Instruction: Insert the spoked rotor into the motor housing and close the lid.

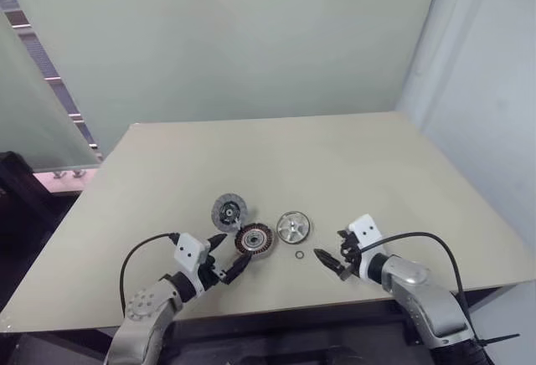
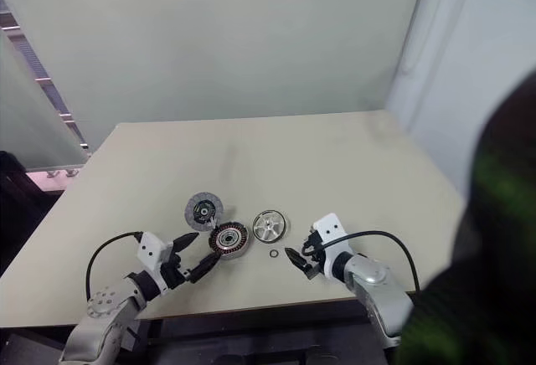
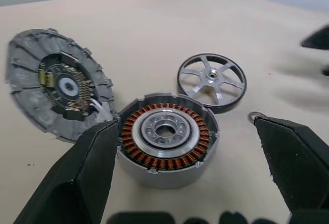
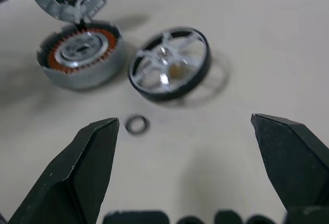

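On the table (image 1: 352, 156), the spoked rotor (image 1: 293, 227) lies flat between the motor housing (image 1: 254, 239) and the right gripper (image 1: 328, 259), both grippers' jaws released and empty. The small ring (image 1: 300, 254) nearby could get knocked; a tilted rotor might jam.

No legible text or markings
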`<state>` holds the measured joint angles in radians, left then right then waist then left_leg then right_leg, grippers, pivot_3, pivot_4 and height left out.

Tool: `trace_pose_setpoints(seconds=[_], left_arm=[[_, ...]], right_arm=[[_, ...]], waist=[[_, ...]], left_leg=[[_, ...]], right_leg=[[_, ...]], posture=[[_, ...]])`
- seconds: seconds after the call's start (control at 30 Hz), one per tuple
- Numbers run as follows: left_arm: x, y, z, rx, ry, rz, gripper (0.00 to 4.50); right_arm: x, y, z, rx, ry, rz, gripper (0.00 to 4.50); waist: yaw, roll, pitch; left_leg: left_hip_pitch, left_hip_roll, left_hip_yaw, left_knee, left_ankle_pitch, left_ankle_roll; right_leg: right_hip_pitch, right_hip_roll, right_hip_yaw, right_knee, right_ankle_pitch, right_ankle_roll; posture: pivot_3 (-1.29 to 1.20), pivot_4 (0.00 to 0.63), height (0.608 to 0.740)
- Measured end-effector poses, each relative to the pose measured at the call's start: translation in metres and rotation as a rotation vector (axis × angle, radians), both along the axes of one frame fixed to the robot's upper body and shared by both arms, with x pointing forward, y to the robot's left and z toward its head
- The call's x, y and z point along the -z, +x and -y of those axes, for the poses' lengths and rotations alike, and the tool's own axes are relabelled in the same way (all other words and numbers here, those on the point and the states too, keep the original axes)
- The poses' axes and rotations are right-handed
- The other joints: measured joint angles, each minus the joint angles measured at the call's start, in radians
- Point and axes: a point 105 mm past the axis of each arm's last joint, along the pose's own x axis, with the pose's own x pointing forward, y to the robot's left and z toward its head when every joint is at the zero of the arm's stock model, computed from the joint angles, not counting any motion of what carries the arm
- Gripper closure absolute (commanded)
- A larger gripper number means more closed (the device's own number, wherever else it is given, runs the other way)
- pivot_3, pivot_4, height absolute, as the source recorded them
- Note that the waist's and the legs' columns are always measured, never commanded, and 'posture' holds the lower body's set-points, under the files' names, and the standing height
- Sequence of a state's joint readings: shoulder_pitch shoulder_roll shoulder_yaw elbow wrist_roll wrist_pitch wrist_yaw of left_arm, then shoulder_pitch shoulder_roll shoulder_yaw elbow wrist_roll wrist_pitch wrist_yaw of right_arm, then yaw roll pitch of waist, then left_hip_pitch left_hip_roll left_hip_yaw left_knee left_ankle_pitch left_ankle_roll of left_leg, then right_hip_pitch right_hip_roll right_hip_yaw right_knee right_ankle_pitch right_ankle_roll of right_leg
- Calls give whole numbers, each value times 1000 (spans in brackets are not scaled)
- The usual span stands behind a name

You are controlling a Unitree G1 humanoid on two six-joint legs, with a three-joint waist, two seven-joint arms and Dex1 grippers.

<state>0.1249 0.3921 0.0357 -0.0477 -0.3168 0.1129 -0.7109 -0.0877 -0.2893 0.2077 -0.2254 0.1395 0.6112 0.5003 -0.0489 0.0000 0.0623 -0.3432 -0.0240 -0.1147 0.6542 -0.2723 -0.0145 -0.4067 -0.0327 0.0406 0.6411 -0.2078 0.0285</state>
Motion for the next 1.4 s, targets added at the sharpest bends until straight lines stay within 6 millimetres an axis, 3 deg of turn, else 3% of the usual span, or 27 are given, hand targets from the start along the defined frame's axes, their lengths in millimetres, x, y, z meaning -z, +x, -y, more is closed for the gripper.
trace_pose_setpoints(seconds=[0.5, 1.07, 1.2, 1.4], left_arm=[[16, -14, 5, 101, 36, -110, 26], [17, -22, 6, 96, 41, -118, 26], [15, -22, 7, 98, 44, -111, 0], [14, -22, 7, 100, 47, -105, 0]], right_arm=[[34, 0, -40, -92, -99, -87, 0], [52, 7, -48, -96, -110, -105, 0], [53, 7, -51, -94, -103, -99, 831], [54, 10, -50, -65, -100, -94, 2950]], waist=[[0, 0, 0], [-1, 0, 0], [-1, 0, 0], [-1, 0, 0]], left_leg=[[0, 0, 0, -1, 0, 0], [0, 0, -1, -2, 0, 0], [0, 0, -1, -2, 0, 0], [1, 0, -1, -3, 0, 0]], right_leg=[[-1, 0, 0, 0, 0, 0], [-1, 0, 0, 0, 0, 0], [-1, 0, 0, 0, 0, 0], [-1, 0, 0, 0, 0, 0]], posture=[[0, 0, 740], [0, 0, 740], [0, 0, 740], [0, 0, 740]])
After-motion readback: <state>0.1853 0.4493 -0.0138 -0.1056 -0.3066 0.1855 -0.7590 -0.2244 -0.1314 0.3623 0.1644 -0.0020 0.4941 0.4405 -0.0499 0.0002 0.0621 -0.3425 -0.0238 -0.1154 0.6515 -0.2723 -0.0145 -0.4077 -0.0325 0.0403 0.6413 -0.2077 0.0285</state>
